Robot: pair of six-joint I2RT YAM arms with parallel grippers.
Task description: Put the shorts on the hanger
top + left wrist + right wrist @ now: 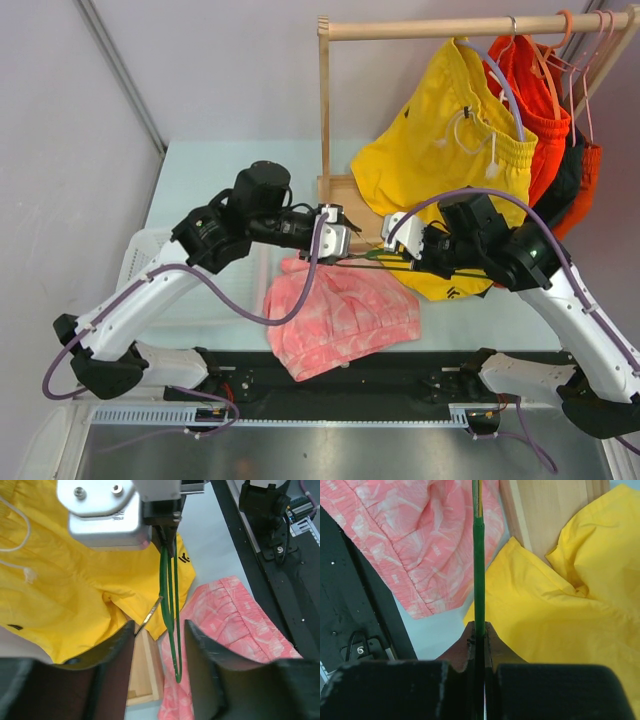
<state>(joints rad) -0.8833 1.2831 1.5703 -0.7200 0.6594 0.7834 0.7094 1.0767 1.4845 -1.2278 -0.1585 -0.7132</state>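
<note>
The pink mottled shorts lie crumpled on the table near the front edge, also visible in the left wrist view and the right wrist view. The thin green hanger hangs in the air above them between the two grippers. My right gripper is shut on the hanger's wire, which runs straight out from its jaws. My left gripper faces it with its fingers apart on either side of the hanger's far end, with gaps on both sides.
Yellow shorts hang on a pale lavender hanger from the wooden rail, reaching down behind the grippers. Orange-red shorts hang to their right. The rack's wooden base is just behind the left gripper. A white basket stands at left.
</note>
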